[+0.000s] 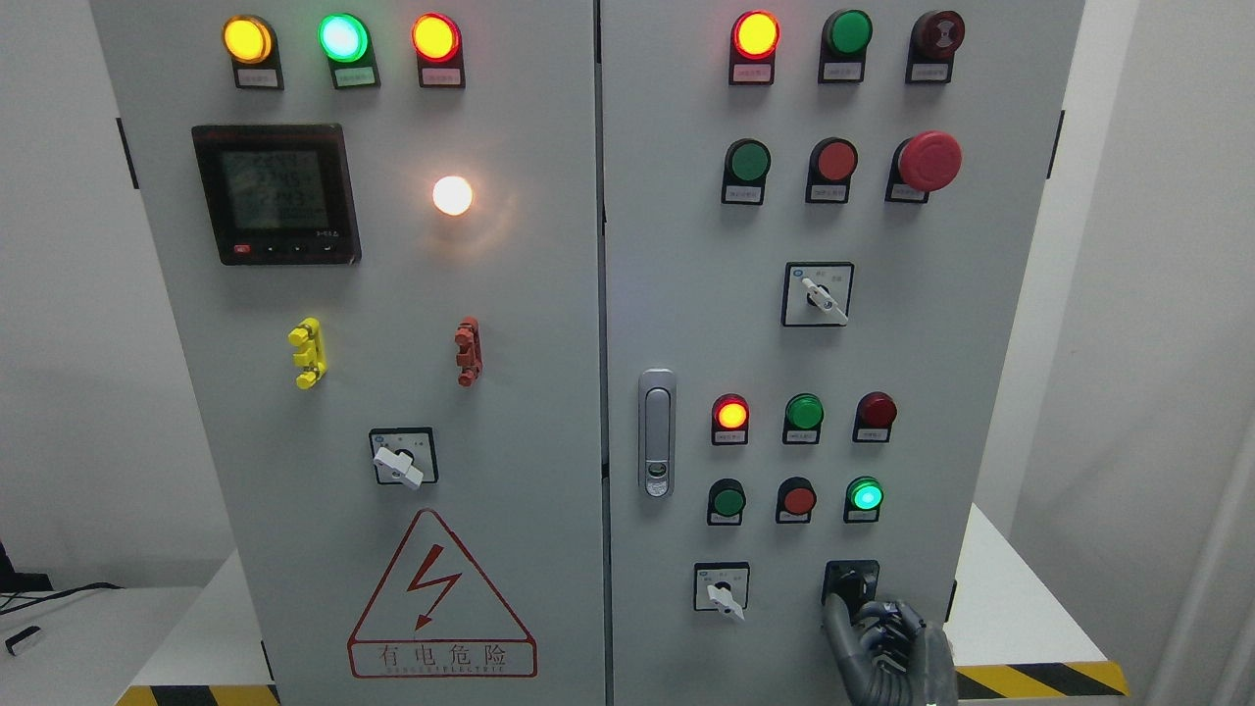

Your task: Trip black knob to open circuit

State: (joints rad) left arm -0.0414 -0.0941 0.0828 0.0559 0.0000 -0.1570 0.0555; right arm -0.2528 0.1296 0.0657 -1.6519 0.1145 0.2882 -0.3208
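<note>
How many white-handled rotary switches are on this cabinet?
3. One on the left door above the warning triangle, one mid-right door below the red mushroom button, one at the lower right door, left of the black knob under the right hand.

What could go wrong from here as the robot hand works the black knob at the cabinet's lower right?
1. The right robot hand covers much of the black knob, so a fingertip hold may slip without turning it.
2. The white selector switch sits just left; a sideways drift could bump it.
3. The camera barely sees the knob, so confirming the trip may be hard.
</note>
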